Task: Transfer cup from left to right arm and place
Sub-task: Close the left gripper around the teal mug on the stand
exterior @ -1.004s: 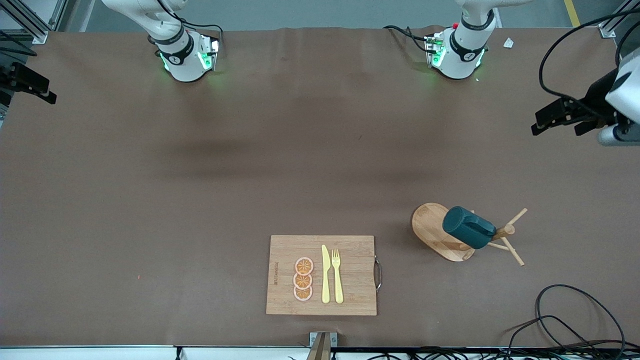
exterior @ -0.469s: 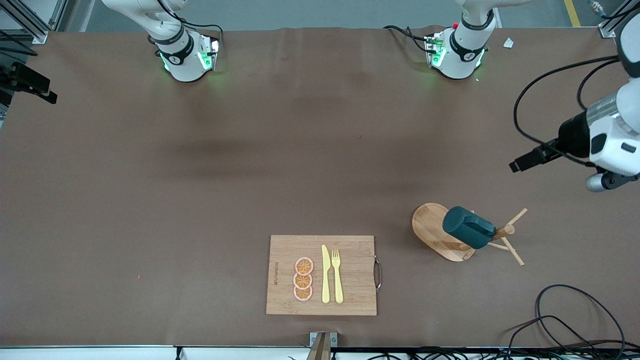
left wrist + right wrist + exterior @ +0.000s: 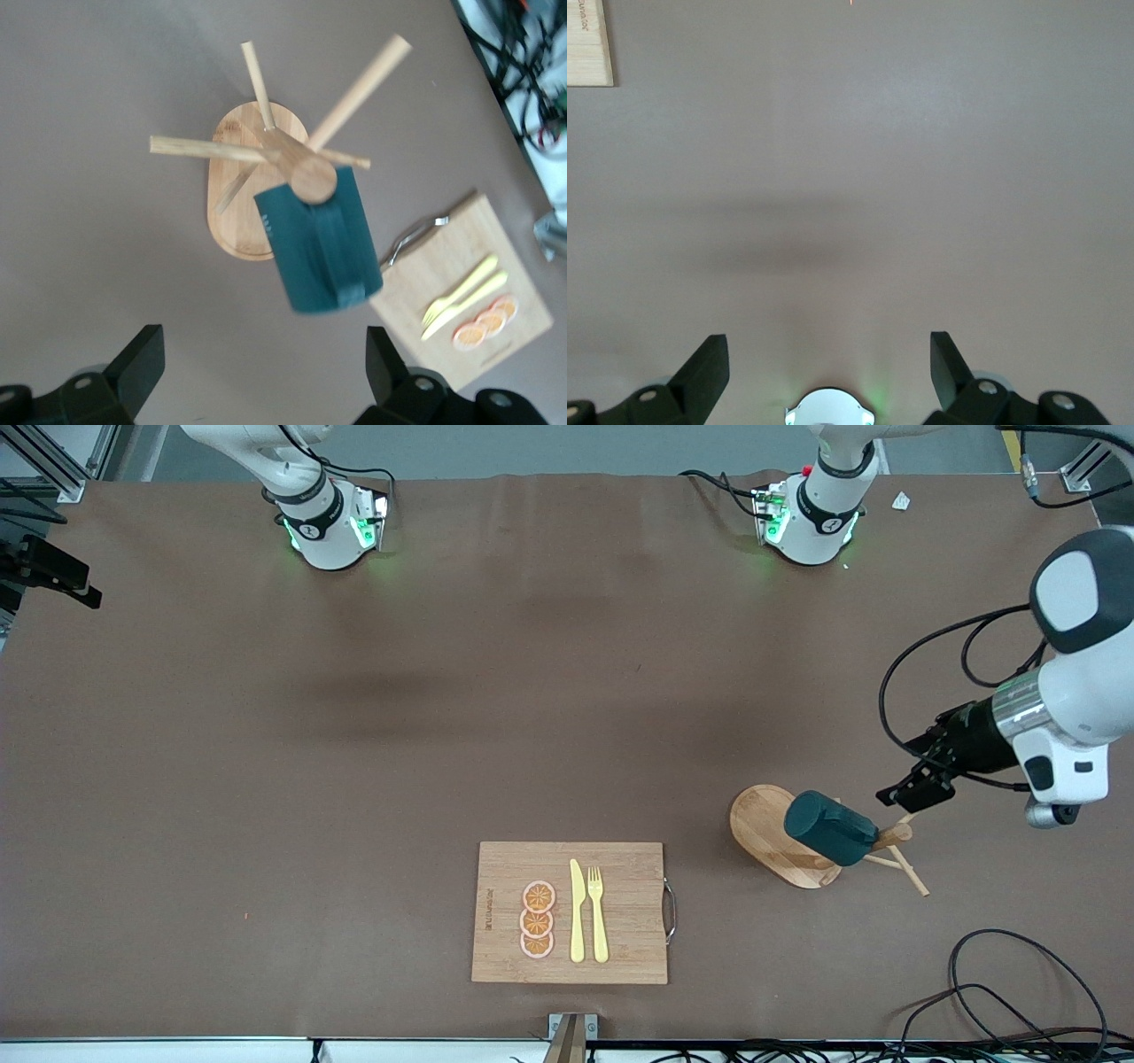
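The dark teal cup (image 3: 828, 828) hangs tilted on a peg of the wooden peg rack (image 3: 766, 828), at the left arm's end of the table. In the left wrist view the cup (image 3: 319, 252) shows its side handle, below the rack's post top (image 3: 312, 177). My left gripper (image 3: 899, 795) hovers well above the rack and short of it, open and holding nothing. In its own view the left gripper (image 3: 263, 363) has only bare table between its fingers, and the cup is clear of them. My right gripper (image 3: 829, 354) waits open, high over bare table near its own base.
A wooden cutting board (image 3: 620, 868) lies near the table's front edge with three orange slices (image 3: 537, 921), a yellow knife (image 3: 577, 912) and a yellow fork (image 3: 598, 912). Loose cables (image 3: 1019, 992) curl nearer the front camera than the rack.
My left arm has swung in from the table's end and down toward the peg rack, its gripper still open. The right arm, the cup and the rack have not moved.
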### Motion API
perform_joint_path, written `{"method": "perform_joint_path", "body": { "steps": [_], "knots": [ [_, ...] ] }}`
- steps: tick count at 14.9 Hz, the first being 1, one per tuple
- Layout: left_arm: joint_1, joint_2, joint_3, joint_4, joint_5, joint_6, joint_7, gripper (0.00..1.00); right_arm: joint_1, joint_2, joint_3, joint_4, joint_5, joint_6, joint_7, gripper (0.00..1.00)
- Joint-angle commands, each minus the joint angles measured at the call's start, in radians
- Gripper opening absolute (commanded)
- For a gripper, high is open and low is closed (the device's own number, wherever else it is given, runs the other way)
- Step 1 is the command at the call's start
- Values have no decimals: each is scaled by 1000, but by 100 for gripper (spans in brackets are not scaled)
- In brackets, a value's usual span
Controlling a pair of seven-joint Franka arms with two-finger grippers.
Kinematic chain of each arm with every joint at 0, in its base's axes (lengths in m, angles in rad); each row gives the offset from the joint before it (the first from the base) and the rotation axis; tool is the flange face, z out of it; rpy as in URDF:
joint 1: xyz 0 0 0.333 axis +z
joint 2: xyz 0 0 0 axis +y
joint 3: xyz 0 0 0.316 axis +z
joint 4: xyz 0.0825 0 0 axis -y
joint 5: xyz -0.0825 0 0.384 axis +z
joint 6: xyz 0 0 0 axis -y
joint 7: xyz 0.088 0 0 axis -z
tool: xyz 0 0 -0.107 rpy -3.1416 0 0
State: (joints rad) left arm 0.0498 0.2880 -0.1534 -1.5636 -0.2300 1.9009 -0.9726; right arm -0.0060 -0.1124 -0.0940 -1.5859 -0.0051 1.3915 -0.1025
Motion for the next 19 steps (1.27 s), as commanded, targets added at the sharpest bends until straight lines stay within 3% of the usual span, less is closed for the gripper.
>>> {"method": "perform_joint_path", "body": {
  "steps": [1,7,10,19],
  "knots": [
    [-8,39,-5,-1,-17,67,-151,100,-9,-24,10,-20,10,0,4,100],
    [-30,112,-26,0,-20,139,-190,100,-8,-24,10,-20,8,0,4,100],
    [-28,128,-26,0,-83,167,-192,100,-9,-24,10,-20,8,0,4,100],
    [-28,168,-26,2,-91,182,-192,100,-8,-24,10,-20,5,1,-2,100]
  ]
}}
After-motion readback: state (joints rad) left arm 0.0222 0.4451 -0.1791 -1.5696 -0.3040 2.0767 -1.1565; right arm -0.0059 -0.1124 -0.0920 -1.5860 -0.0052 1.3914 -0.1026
